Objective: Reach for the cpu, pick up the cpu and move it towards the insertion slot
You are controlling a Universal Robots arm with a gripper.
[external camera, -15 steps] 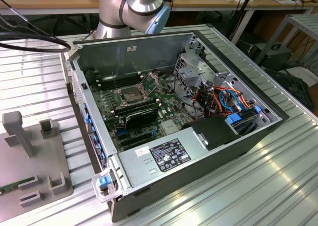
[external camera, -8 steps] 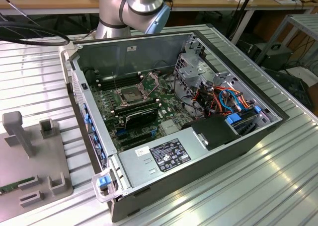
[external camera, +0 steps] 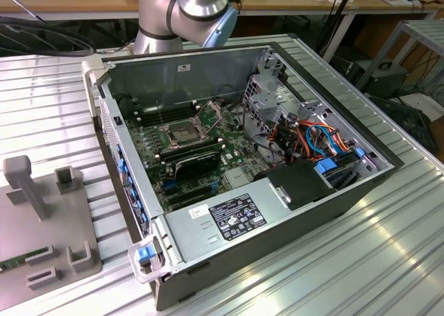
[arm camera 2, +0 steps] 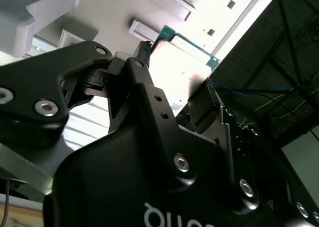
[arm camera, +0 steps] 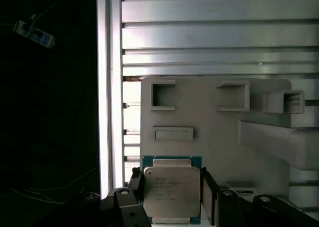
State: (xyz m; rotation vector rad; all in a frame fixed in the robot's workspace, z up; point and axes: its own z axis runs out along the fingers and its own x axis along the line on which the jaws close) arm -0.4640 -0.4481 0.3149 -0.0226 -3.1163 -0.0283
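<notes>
Fingers (arm camera: 136, 182) of the gripper (arm camera: 172, 178) sit tight against two sides of the cpu (arm camera: 172, 199) in the first wrist view. The gripper is closed onto the chip and no wider. The cpu's silver face shows, and it is over the grey tray (arm camera: 209, 132) with small blocks. It is lifted above the tray. In the exterior view the grey tray (external camera: 48, 226) is at the lower left of the frame. The insertion slot (external camera: 182, 130) is inside the open computer case (external camera: 187, 69) in the middle, well apart from the tray.
</notes>
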